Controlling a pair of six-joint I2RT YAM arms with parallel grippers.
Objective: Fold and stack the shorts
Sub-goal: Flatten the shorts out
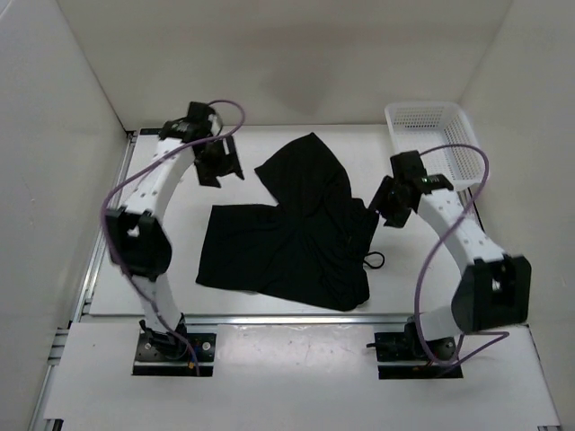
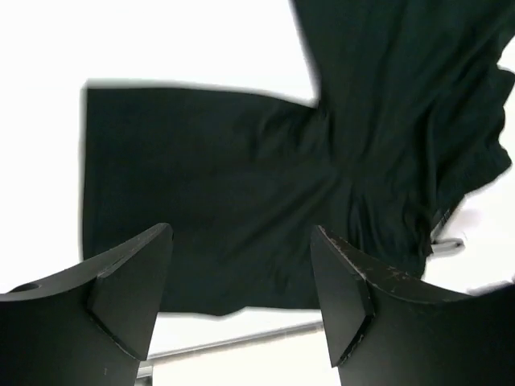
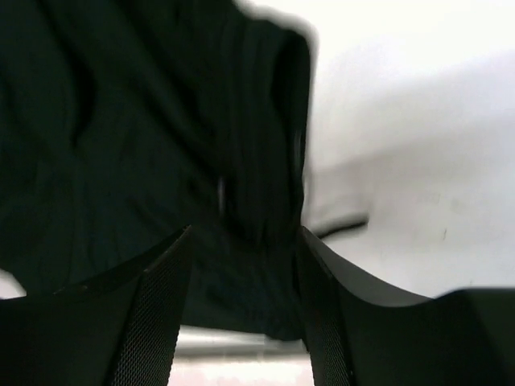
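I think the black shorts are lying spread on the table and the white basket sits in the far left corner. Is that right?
Not quite. The white basket sits in the far right corner, not the left, as the top external view shows. The rest holds: the black shorts are lying spread on the table.

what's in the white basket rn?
Nothing visible inside the white mesh basket: just its own floor and walls. A purple cable crosses its near end, hiding a strip there. The shorts lie spread on the table, outside it.
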